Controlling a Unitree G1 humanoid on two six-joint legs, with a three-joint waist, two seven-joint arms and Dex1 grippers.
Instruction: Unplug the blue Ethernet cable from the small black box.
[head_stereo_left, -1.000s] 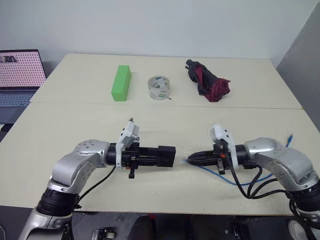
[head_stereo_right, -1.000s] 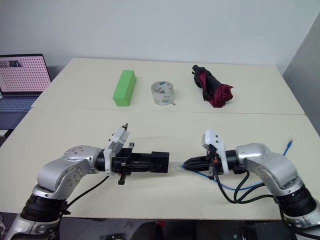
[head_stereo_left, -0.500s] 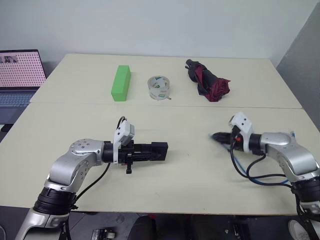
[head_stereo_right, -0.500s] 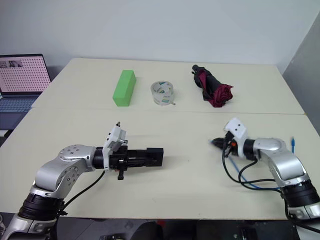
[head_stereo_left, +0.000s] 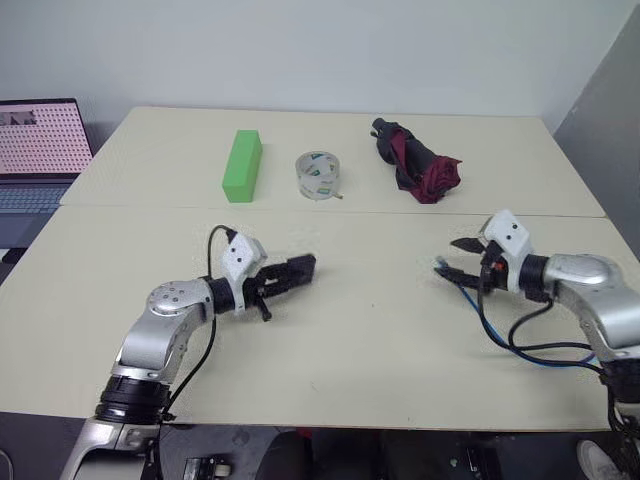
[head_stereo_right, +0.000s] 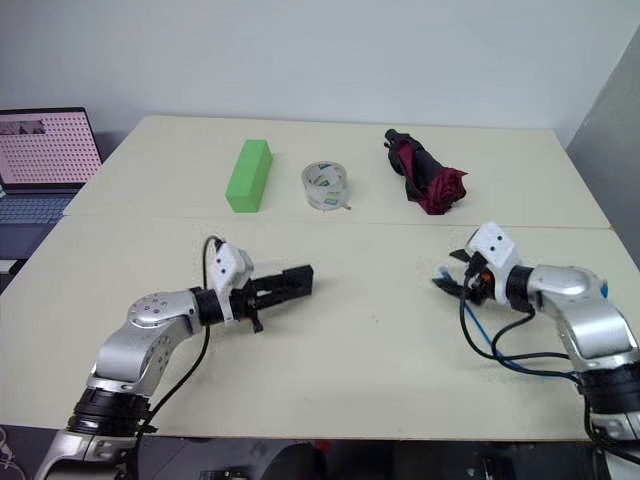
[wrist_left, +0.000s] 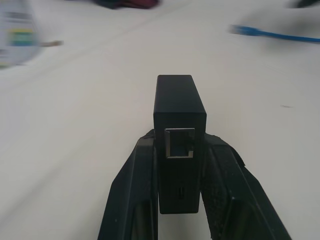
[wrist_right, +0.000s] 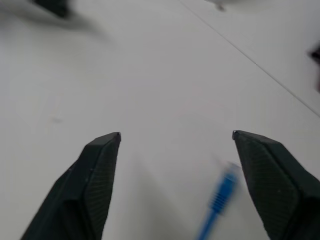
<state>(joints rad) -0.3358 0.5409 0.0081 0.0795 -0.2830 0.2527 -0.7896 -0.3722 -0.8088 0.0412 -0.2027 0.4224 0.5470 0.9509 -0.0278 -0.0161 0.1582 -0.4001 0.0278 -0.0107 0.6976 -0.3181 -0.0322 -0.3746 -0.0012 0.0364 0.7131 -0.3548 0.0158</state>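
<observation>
On the table (head_stereo_left: 350, 330), the left gripper (wrist_left: 179, 165) pinches the box (wrist_left: 178, 125), its port empty; well right of the box, the cable (wrist_right: 220, 197) drops between the right gripper's (wrist_right: 176, 136) spread fingers. Set the box down gently

Two head cameras look forward and down over the table (head_stereo_left: 360, 350), sharing nearly the same scene. Each wrist camera looks close along its gripper's fingers, low over that tabletop.

Office or lab room: plain cream tables (head_stereo_left: 480, 345), bare white wall (head_stereo_left: 300, 50), open laptop (head_stereo_left: 35, 150).
</observation>
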